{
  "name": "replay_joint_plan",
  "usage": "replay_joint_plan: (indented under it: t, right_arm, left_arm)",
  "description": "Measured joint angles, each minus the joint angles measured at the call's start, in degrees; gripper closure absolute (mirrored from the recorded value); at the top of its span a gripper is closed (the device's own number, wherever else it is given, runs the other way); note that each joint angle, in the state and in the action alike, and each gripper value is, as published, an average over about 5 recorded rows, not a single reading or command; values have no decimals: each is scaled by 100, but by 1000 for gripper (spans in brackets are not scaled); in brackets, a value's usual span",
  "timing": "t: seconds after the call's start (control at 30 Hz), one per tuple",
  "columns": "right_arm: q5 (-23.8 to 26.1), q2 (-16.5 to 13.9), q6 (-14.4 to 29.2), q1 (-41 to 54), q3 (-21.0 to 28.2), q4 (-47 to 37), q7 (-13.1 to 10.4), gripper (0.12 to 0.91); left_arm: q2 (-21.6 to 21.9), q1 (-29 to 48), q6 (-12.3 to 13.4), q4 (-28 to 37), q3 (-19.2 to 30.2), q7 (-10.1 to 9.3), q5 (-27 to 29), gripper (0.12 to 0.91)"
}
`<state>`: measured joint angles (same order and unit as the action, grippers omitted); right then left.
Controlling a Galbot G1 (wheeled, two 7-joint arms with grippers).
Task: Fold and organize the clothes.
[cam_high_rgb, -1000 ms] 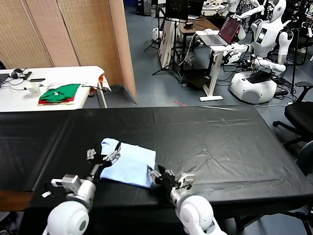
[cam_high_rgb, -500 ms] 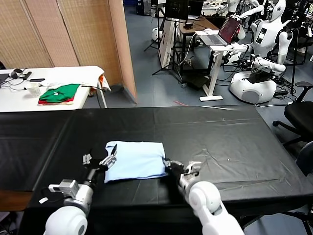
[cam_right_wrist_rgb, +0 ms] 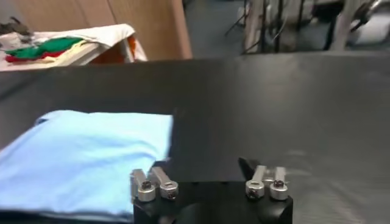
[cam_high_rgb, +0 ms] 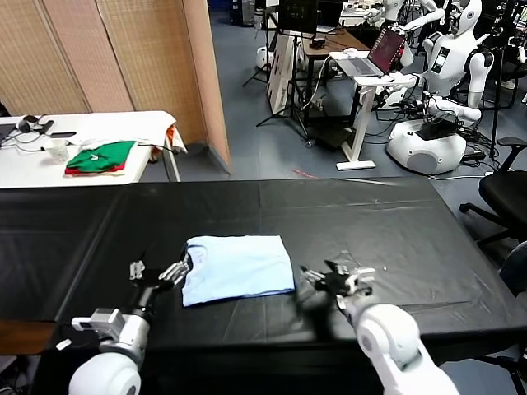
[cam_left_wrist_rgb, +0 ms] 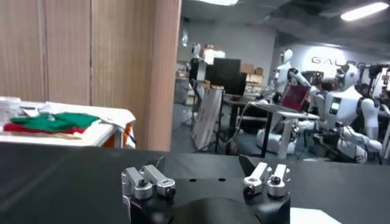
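Shirt (cam_high_rgb: 237, 267) lies folded between both pincers, apparently touching neither. Right gripper (cam_high_rgb: 339, 280) stands wide beside its edge; left gripper (cam_high_rgb: 156, 274) wide. Risk: a sweeping finger snags thin fabric, undoing the fold.

T-shirt (cam_high_rgb: 237, 268): flat on the bench (cam_high_rgb: 387, 230), near its front edge
Left pincer (cam_high_rgb: 158, 274): just left of it
Right pincer (cam_high_rgb: 339, 280): right, apart

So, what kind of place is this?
Probably a robotics lab: white humanoid robots stand behind, with a laptop on a stand, and a folded light-blue T-shirt lies on a black-covered table.
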<state>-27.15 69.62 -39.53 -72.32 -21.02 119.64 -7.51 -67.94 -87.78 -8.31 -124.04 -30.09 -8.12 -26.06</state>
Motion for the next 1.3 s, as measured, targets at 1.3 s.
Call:
replay_joint_plan:
  t: [1.3]
  right_arm:
    - [2131, 459, 3824, -5073, -409, 1886, -1208, 118]
  left_arm:
    - [556, -2098, -449, -745, -605, -488, -586, 123]
